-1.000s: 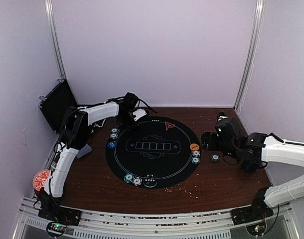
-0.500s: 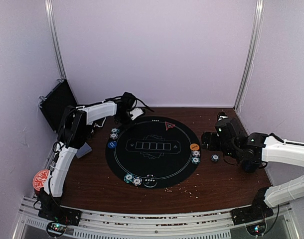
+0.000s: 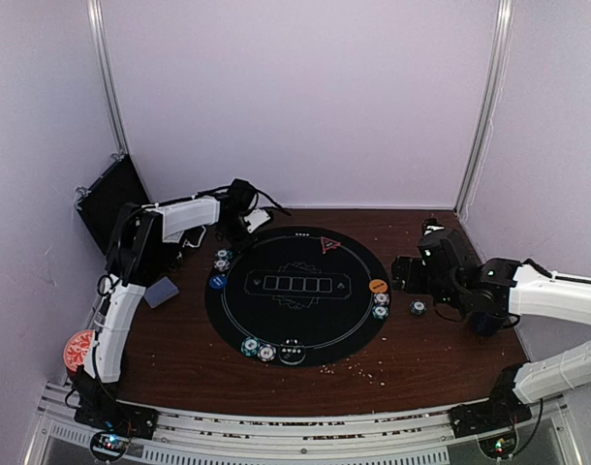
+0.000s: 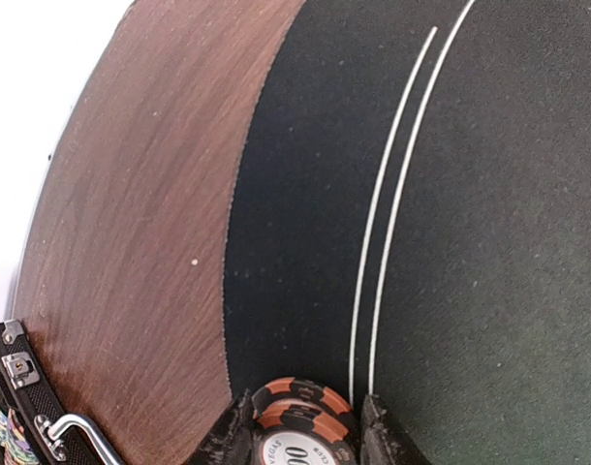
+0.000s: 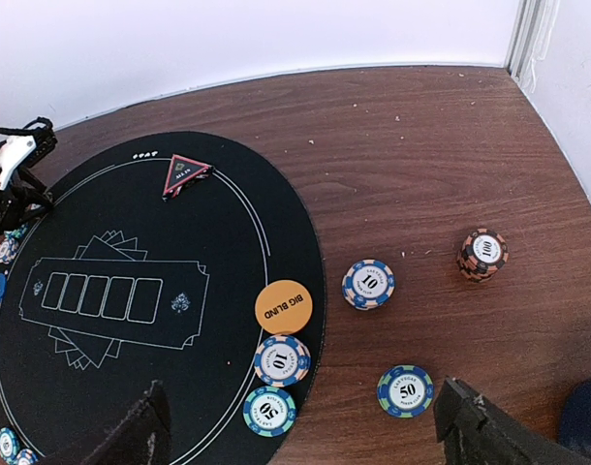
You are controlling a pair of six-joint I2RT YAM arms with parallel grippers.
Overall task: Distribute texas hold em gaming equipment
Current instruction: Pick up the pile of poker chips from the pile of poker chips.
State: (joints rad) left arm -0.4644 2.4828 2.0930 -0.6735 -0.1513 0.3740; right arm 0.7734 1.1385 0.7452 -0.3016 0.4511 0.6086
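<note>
From above, the left gripper (image 3: pixel 249 221) is out at the upper left of the round black mat (image 3: pixel 305 325), by its far rim. The right gripper (image 3: pixel 404 274) hangs off the mat's right edge near the orange button (image 3: pixel 378 286). Down the left wrist now: jaws clenched on a small stack of orange-and-black chips (image 4: pixel 300 426), pinched at the bottom of frame just inside the mat's edge, with the wooden table (image 4: pixel 140 242) close on the left. That's the worry: let go tilted or too high and the top chip could slide off and roll onto the wood. Over to the right wrist: fingers (image 5: pixel 140 436) spread wide, nothing between them, above loose chips, namely a blue ten (image 5: pixel 368 284), a teal fifty (image 5: pixel 405 390) and an orange-and-black hundred (image 5: pixel 482 254). Come down carelessly and a finger shoves a neighbour instead of framing one chip.
</note>
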